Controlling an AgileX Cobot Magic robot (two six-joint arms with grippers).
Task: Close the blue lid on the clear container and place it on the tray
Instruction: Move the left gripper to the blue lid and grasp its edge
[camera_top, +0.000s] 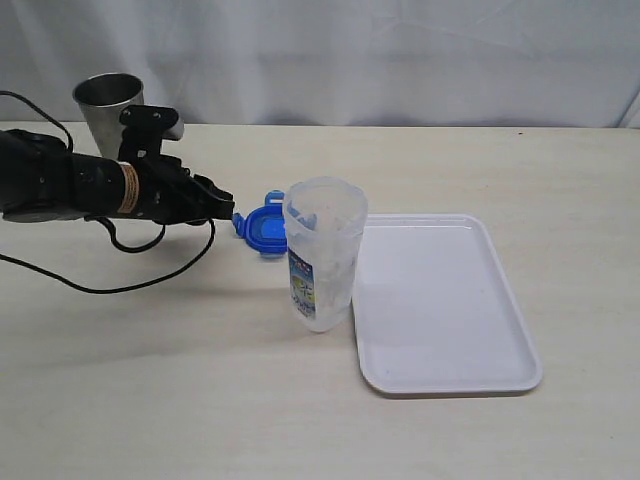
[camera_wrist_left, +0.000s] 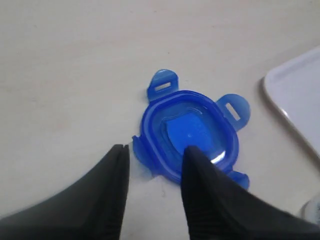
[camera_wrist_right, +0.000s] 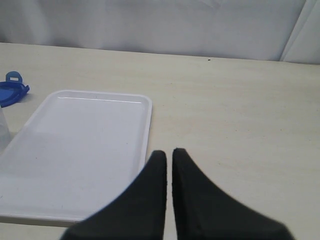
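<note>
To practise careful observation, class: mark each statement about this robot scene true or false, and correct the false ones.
1. The blue lid sits on the clear container. False: it is off the open container, beside it at the left gripper.
2. The clear container stands on the tray. False: it stands on the table, next to the tray.
3. The right gripper is shut, holding nothing. True.
4. The left gripper's fingers straddle the lid's rim. True.
5. A steel cup stands near the left arm. True.
</note>
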